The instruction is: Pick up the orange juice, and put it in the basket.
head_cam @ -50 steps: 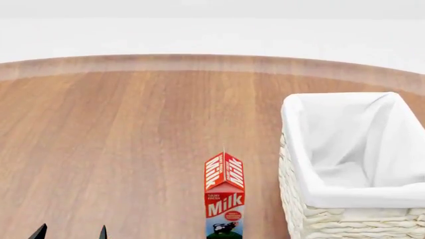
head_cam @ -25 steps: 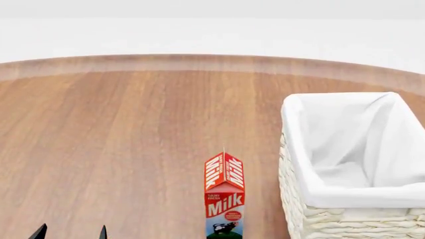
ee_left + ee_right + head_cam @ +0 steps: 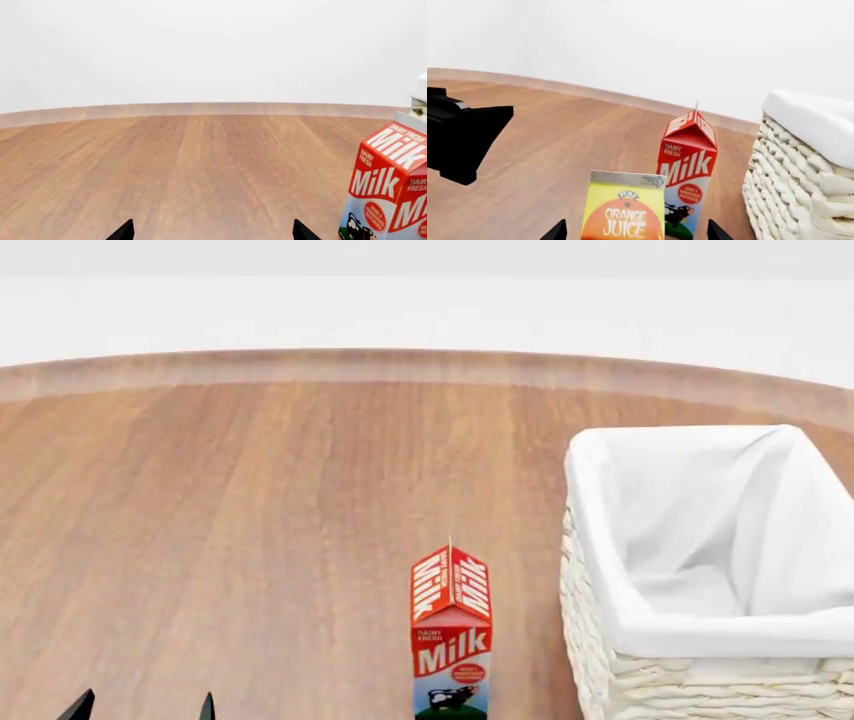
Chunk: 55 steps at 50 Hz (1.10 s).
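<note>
On the round wooden worktop, seen from my head, the red-and-white gable-top milk carton stands at six o'clock, and the big cream wicker basket with its white cloth liner sits just beside it at about four o'clock. The orange juice is out of that view; only my right wrist camera catches it.

There the tall yellow-green carton with the orange panel and white "ORANGE JUICE" lettering stands upright directly ahead of my right gripper, with the milk carton just behind it and the basket's woven wall off to one side. My right gripper's two dark tips show spread wide, one to each side of the carton, holding nothing. My left gripper is wide apart too and empty, low at seven o'clock in the head view, facing bare wood.

The step in hand, as I judge it, is the approach with my right arm. To do it well I should advance straight, keeping the carton centred between the tips, and close on its flat side panels below the gable. The milk carton is close behind, so pushing too deep could knock it. The juice's lower part is cut off from view.
</note>
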Tool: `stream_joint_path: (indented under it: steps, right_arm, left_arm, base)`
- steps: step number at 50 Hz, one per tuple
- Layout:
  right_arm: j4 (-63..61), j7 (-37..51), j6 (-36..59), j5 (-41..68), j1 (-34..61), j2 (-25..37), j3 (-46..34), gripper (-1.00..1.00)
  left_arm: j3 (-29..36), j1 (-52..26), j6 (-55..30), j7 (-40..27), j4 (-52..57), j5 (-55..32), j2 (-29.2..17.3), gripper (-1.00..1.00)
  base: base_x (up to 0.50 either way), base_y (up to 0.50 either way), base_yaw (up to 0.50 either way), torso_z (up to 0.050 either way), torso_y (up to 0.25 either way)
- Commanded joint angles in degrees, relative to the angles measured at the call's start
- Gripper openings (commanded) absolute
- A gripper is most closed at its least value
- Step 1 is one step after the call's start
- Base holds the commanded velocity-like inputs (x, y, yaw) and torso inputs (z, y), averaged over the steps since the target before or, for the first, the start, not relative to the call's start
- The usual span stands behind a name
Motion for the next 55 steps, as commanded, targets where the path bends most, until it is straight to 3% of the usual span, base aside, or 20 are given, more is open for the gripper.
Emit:
stream_joint_path:
  steps: [1, 55]
  right_arm:
    - [4.80, 0.49, -1.14, -0.07, 2.37, -1.32, -0.69, 1.00]
    - [14.76, 0.63, -3.51, 3.48, 8.05, -3.88, -2.84, 1.00]
  left_arm:
    - [0.32, -0.06, 0.08, -0.30, -0.03, -0.25, -0.25, 1.00]
    - [1.70, -0.34, 0.46, -1.55, -0.15, -1.32, -1.32, 1.00]
  base:
    - [0.00, 0.00, 0.00, 0.000, 0.000]
    - [0.00, 0.00, 0.00, 0.000, 0.000]
